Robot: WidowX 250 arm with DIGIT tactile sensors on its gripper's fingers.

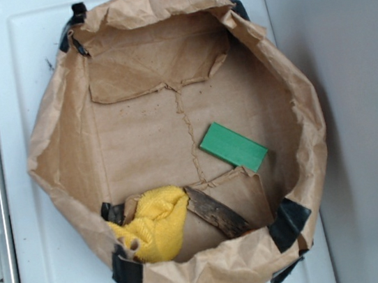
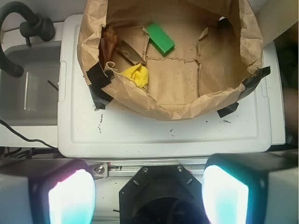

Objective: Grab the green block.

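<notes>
The green block [image 1: 233, 147] lies flat on the brown paper floor inside a rolled-down paper bag [image 1: 57, 153], right of centre. In the wrist view the green block [image 2: 160, 38] shows near the top, deep inside the paper bag [image 2: 163, 107]. My gripper [image 2: 148, 196] hangs high above the robot's base, well short of the bag. Its two glowing fingers [image 2: 71, 198] stand far apart with nothing between them. The gripper itself is out of the exterior view.
A yellow cloth [image 1: 156, 223] and a dark brown bark-like piece of wood [image 1: 215, 212] lie at the bag's near side, by a torn paper flap. Strips of black tape hold the bag's rim. The bag sits on a white tray [image 2: 140, 135]. A grey sink [image 2: 28, 88] lies left.
</notes>
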